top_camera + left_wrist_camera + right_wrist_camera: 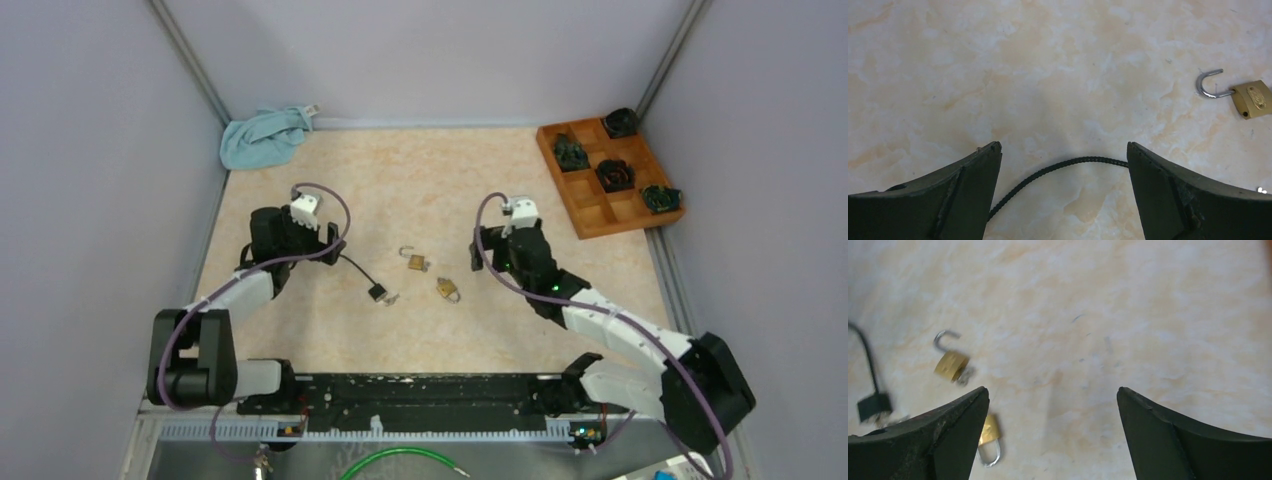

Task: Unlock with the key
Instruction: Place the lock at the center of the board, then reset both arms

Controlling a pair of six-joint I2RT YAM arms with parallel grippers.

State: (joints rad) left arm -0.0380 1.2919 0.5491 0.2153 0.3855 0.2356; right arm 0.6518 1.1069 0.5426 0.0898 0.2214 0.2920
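Two small brass padlocks lie mid-table. One padlock [417, 262] [1251, 98] [951, 364] has its shackle swung open. The other padlock [448, 290] [989, 433] has its shackle closed and sits partly behind my right gripper's left finger. The key [390, 299] sits in a black cable lock, whose shackle is a black cord [1068, 164]. My left gripper [330, 243] [1063, 147] is open over the cord and holds nothing. My right gripper [478, 250] [1053, 392] is open and empty, to the right of the padlocks.
A wooden compartment tray [590, 215] with dark green pieces stands at the back right. A light blue cloth [262, 136] lies in the back left corner. Grey walls enclose the table on three sides.
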